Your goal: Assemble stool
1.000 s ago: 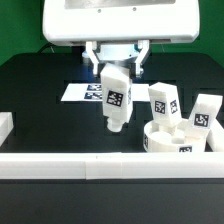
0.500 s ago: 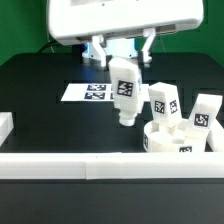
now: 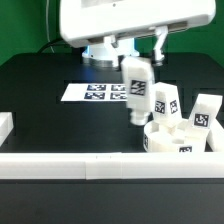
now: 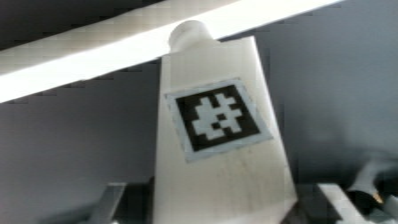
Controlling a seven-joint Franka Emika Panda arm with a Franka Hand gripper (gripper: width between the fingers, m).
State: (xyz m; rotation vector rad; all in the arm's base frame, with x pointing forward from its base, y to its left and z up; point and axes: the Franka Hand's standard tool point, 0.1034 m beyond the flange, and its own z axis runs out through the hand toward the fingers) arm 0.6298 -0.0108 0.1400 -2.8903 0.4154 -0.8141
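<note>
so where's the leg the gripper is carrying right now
In the exterior view the leg hangs from the gripper right of centre, above the seat's left edge, just left of two standing legs.

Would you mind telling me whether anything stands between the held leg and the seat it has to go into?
Nothing visible does. The gripper holds the leg in the air just above the seat at its rim on the exterior view's left; two other legs stand in the seat, off the path.
</note>
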